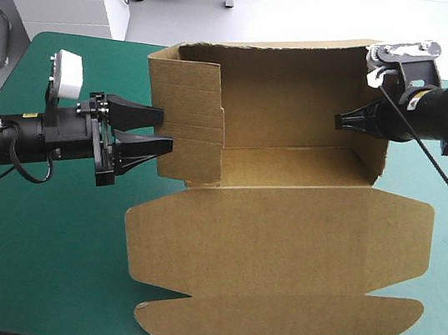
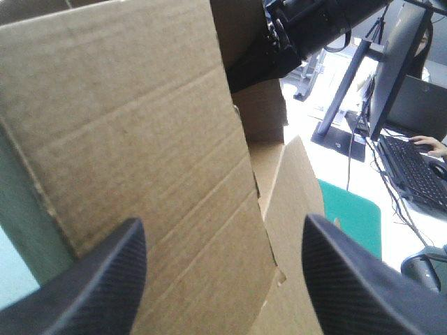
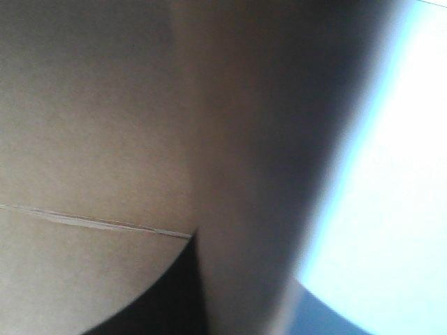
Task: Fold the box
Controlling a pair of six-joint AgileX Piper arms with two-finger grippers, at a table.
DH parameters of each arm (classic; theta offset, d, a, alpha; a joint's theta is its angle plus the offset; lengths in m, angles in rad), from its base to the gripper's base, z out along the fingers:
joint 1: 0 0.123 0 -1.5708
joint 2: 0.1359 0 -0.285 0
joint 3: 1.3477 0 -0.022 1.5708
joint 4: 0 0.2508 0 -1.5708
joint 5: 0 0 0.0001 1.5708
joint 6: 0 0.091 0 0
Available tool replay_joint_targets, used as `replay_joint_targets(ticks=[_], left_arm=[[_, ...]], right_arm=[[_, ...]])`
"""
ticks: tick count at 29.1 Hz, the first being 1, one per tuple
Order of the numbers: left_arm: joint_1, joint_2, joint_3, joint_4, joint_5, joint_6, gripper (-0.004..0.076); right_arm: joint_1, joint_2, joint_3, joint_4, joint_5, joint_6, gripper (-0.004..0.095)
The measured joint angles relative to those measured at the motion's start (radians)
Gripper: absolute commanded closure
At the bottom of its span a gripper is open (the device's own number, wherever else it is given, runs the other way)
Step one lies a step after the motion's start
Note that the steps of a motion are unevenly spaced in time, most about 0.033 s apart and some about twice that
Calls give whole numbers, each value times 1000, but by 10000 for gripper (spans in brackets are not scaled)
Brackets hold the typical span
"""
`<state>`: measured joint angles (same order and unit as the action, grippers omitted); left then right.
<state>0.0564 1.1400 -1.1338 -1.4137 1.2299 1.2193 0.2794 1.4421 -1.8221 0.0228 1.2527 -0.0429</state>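
Mid-table on the teal-green cover [image 1: 42, 258]: brown box [image 1: 288, 190], half built and sitting open. Back wall [image 1: 294, 94] upright toward the far edge, left wall [image 1: 185, 119] raised too with its crease lines showing, right end wall [image 1: 376, 148] standing on the other side. Lid [image 1: 298, 237] lying flat toward the near edge, and its long front flap [image 1: 285, 320] flat as well, closest to the robot.

Left gripper [image 1: 166, 129] reaching in from the left side, spread wide, tips right at the outer face of that left wall, lower tip overlapping the board's edge as seen from above. Can't tell if actually touching. From the left wrist view: both black fingers [image 2: 98, 279] well apart, nothing clamped, creased wall filling the gap ahead, more board beyond it.

Right gripper [image 1: 342, 120] up at the right end wall, reaching across its top edge into the box, narrowed down to a point and pinched on that wall, sheet between the fingers. Right wrist view pretty much all brown board up close: one panel edge-on rising from the middle, a crease line across the panel beside it, just a bit of black finger [image 3: 174, 300] peeking out below. Same gripper also showing in the left wrist view, past the left wall, high up.
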Motion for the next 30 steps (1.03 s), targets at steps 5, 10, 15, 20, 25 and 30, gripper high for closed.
replay_joint_targets(ticks=[5,10,15,20,25,30], left_arm=[[0,-1,-1,-1,-41,0,246],[-6,-1,-1,-3,-93,-1,246],[-61,-1,-1,-10,-195,-1,246],[-146,-1,-15,19,-294,-5,246],[-234,-1,-53,176,-446,-110,247],[-311,-2,-70,353,-581,-235,246]], right_arm=[[0,2,0,20,-1,3,925],[1,4,1,28,-10,33,925],[31,19,2,28,-45,64,925],[40,38,2,33,-72,86,925],[40,47,2,39,-76,90,925],[40,51,2,44,-96,94,925]])
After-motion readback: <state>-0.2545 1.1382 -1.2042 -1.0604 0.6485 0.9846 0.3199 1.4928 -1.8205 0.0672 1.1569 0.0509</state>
